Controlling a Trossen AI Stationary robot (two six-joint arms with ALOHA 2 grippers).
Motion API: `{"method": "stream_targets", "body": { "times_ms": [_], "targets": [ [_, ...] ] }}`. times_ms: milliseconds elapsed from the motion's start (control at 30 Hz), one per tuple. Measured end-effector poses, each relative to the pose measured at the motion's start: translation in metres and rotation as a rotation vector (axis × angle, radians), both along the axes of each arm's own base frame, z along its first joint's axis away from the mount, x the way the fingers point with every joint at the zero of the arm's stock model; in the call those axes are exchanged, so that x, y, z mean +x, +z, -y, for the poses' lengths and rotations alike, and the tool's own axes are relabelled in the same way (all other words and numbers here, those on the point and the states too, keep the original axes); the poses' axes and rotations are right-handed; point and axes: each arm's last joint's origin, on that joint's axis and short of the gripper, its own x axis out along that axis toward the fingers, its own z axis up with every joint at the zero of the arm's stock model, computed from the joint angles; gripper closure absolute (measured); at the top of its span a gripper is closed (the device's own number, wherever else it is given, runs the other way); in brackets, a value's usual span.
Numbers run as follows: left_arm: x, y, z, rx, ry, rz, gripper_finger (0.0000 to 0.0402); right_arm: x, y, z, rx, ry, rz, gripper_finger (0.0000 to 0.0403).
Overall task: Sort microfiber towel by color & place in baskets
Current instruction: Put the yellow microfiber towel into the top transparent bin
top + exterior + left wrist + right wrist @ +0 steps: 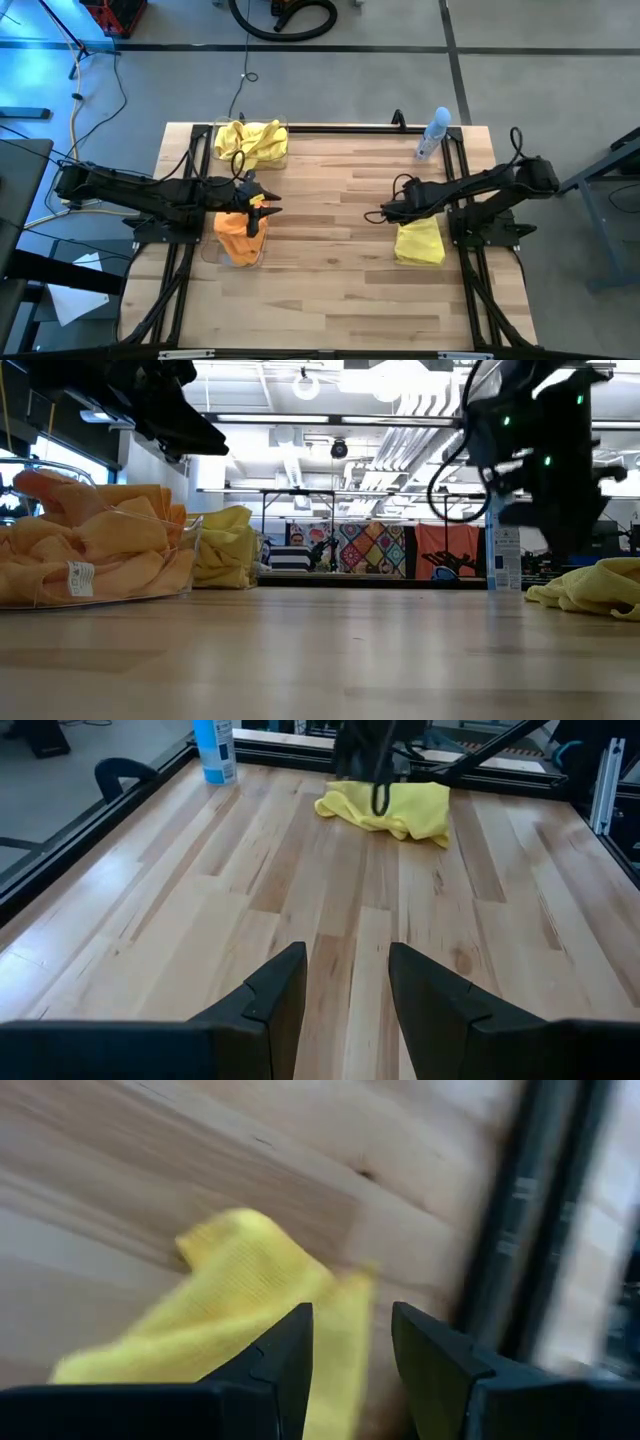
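Note:
Orange microfiber towels (238, 236) fill a clear basket (186, 565) at the table's left side. Yellow towels (252, 143) are heaped in a second clear basket (286, 152) at the far left. One yellow towel (419, 243) lies flat on the wood at the right and also shows in the left wrist view (388, 807). My left gripper (345, 970) stands open above the orange basket's far edge, with nothing between its fingers. My right gripper (350, 1330) is open and slants down just above the loose yellow towel's edge (240, 1280).
A slim spray bottle (433, 133) stands at the far right by the black frame rail (340, 128). Bare wood lies between the two arms (330, 230). The right arm's base (490, 225) stands beside the loose towel.

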Motion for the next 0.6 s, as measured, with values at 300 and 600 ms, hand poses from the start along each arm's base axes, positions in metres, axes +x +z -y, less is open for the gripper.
{"method": "stream_targets", "body": {
  "times_ms": [300,600],
  "targets": [
    [0.000,0.000,0.000,-0.002,0.001,0.000,0.0271,0.005,-0.045,0.027,0.089,0.065,0.249,0.0269],
    [0.000,0.000,0.000,-0.008,0.003,0.001,0.0271,0.013,-0.044,0.036,0.122,0.125,0.303,0.0384]
  ]
}}
